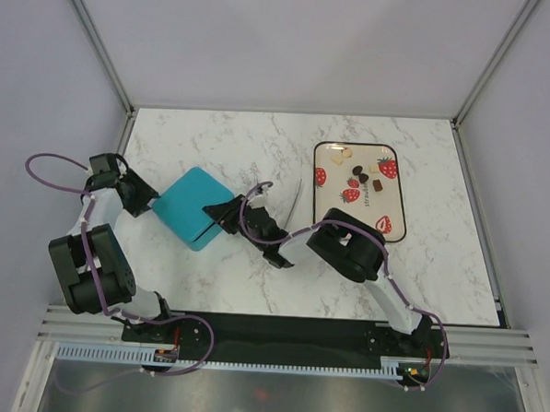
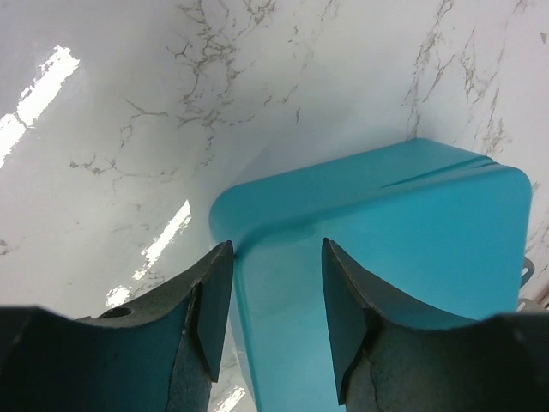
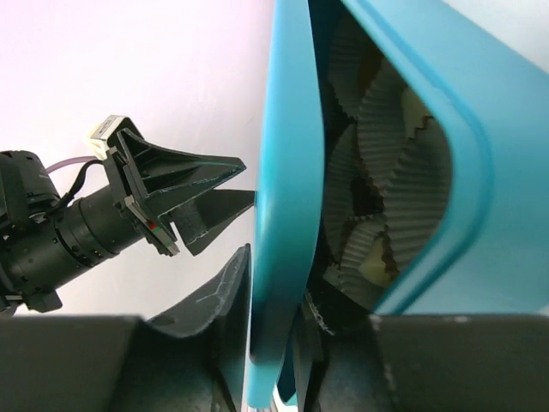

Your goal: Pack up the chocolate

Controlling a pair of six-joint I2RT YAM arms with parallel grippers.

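Note:
A teal box (image 1: 194, 206) lies left of centre, also in the left wrist view (image 2: 386, 223). My right gripper (image 1: 221, 217) (image 3: 279, 296) is shut on the edge of its teal lid (image 3: 287, 197), which stands slightly ajar. Inside are brown pleated paper cups (image 3: 390, 172) and a cream chocolate piece (image 3: 373, 268). My left gripper (image 1: 151, 202) (image 2: 276, 292) is open, its fingers straddling the box's left corner edge. Several dark, brown and cream chocolates (image 1: 359, 178) lie on the strawberry-print tray (image 1: 392, 201) at the right.
Thin silver tongs (image 1: 297, 201) lie on the marble table between the box and the tray. My left gripper's fingers (image 3: 202, 184) show beyond the lid in the right wrist view. Metal frame posts stand at the table's back corners.

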